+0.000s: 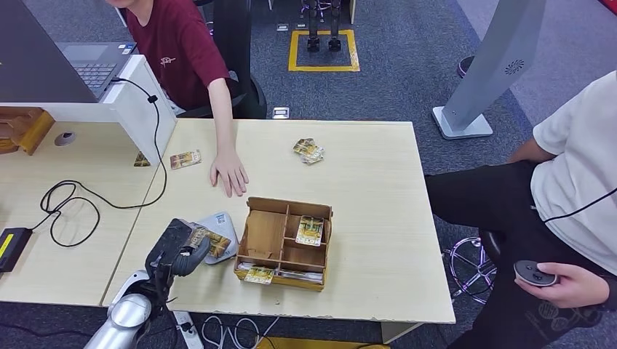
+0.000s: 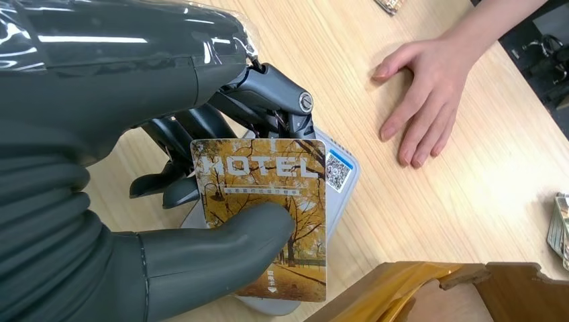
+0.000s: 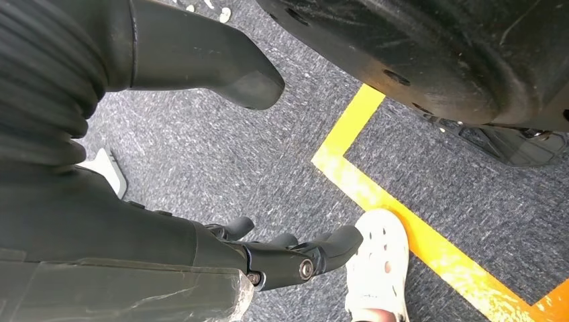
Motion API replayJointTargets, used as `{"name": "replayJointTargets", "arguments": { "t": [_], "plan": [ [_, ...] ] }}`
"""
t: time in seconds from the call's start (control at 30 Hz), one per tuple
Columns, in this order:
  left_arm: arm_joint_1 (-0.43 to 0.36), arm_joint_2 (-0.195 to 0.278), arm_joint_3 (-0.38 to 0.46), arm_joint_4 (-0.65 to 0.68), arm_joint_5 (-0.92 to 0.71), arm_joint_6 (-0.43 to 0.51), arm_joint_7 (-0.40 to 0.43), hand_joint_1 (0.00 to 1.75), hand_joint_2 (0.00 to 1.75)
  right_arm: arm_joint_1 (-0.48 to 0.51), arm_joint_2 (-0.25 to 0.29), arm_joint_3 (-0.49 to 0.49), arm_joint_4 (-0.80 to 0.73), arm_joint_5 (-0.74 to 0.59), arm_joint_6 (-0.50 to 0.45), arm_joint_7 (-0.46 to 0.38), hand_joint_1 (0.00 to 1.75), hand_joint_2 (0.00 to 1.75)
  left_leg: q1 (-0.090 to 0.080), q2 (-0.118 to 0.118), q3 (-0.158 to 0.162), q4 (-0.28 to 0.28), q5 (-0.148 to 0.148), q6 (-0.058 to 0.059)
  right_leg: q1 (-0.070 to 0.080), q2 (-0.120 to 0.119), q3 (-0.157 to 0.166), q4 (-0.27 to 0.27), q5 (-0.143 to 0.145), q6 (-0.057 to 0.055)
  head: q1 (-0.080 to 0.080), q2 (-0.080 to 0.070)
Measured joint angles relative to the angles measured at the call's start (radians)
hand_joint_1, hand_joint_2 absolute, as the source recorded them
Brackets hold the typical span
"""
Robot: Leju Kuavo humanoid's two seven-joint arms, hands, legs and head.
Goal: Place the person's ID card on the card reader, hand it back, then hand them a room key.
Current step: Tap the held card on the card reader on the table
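Note:
My left hand holds a yellow card printed HOTEL, thumb pressed on its face and fingers behind it. In the left wrist view the card lies just over the pale grey card reader, which has a small QR sticker; the left hand is close up. The reader sits near the table's front edge, left of a wooden box. A person's hand lies flat on the table beyond the reader, also seen as the person's hand. My right hand hangs over the carpet, fingers apart, holding nothing.
The wooden box holds similar cards. More cards lie on the table and near the divider. A laptop and black cables are at left. A seated person is at right. A white shoe is on the floor.

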Motion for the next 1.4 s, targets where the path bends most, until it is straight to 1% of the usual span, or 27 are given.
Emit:
{"name": "replayJointTargets", "arguments": {
  "t": [0.3, 0.5, 0.73, 1.1, 1.4],
  "plan": [
    [-0.004, -0.017, 0.0, 0.002, -0.042, 0.064, 0.001, 1.75, 1.75, 0.0, 0.0, 0.001, 0.0, 0.002, 0.0, 0.003, 0.0, 1.75, 0.0, 0.0, 0.0, 0.0, 0.0, 0.0, 0.0, 0.0, 0.0, 0.0, 0.0, 0.0, 0.0, 0.0],
    [-0.019, -0.036, 0.0, 0.028, -0.071, 0.119, 0.004, 1.75, 1.75, -0.001, 0.0, 0.004, 0.0, 0.01, 0.001, 0.008, 0.0, 1.75, 0.0, 0.0, 0.0, 0.0, 0.0, 0.0, 0.0, 0.0, 0.0, 0.0, 0.0, 0.0, 0.0, 0.0],
    [-0.039, -0.055, 0.0, 0.061, -0.071, 0.145, 0.001, 1.75, 1.75, -0.001, 0.0, 0.006, 0.0, 0.015, 0.002, 0.009, 0.0, 1.75, 0.0, 0.0, 0.0, 0.0, 0.0, 0.0, 0.0, 0.0, 0.0, 0.0, 0.0, 0.0, 0.0, 0.0],
    [-0.103, -0.077, 0.0, 0.175, -0.088, 0.227, -0.008, 1.75, 1.75, -0.002, 0.0, 0.02, 0.0, 0.021, 0.002, 0.012, 0.0, 1.75, 0.0, 0.0, 0.0, 0.0, 0.0, 0.0, 0.0, 0.0, 0.0, 0.0, 0.0, 0.0, 0.0, 0.0],
    [-0.13, -0.086, 0.002, 0.247, -0.144, 0.285, -0.016, 1.75, 1.75, -0.004, 0.0, 0.028, 0.0, 0.023, 0.003, 0.017, 0.0, 1.75, 0.0, 0.0, 0.0, 0.0, 0.0, 0.0, 0.0, 0.0, 0.0, 0.0, 0.0, 0.0, 0.0, 0.0]
  ]
}}
